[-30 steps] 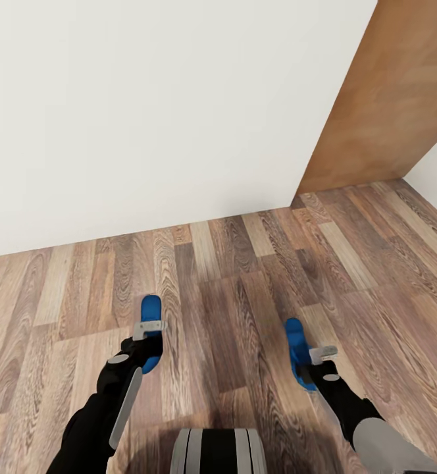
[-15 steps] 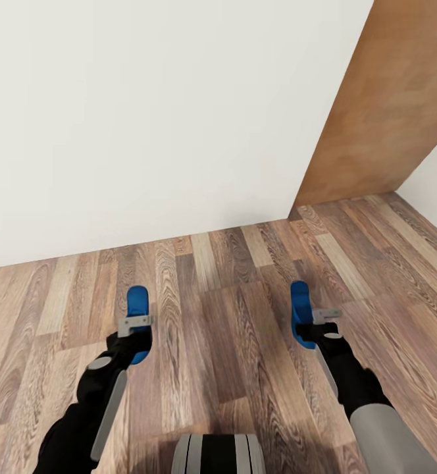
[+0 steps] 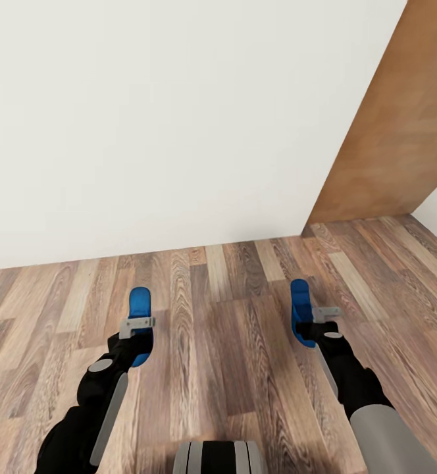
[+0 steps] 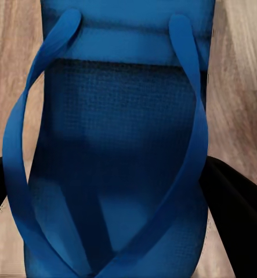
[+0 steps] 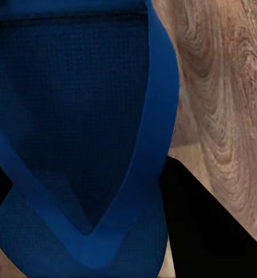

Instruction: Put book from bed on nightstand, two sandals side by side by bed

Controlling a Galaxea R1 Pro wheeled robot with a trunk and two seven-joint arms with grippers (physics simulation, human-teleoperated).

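Observation:
Two bright blue sandals are held above the wood-plank floor (image 3: 231,342). My left gripper (image 3: 137,337) is shut on the left sandal (image 3: 139,304), whose heel points toward the white wall. My right gripper (image 3: 310,329) is shut on the right sandal (image 3: 300,301), held roughly flat. The left wrist view shows the left sandal (image 4: 116,150) with its straps up close between black fingers (image 4: 238,220). The right wrist view has the right sandal (image 5: 76,116) against a black finger (image 5: 203,231). The bed, the book and the nightstand are out of view.
A plain white wall (image 3: 166,118) stands close ahead, meeting the floor a short way beyond the sandals. A tall brown wooden panel (image 3: 403,131) rises at the right, with floor running on past it.
The whole view has shifted, so the wall's base and the wooden panel sit differently. Both arms have reached a little further forward and apart, still gripping the sandals.

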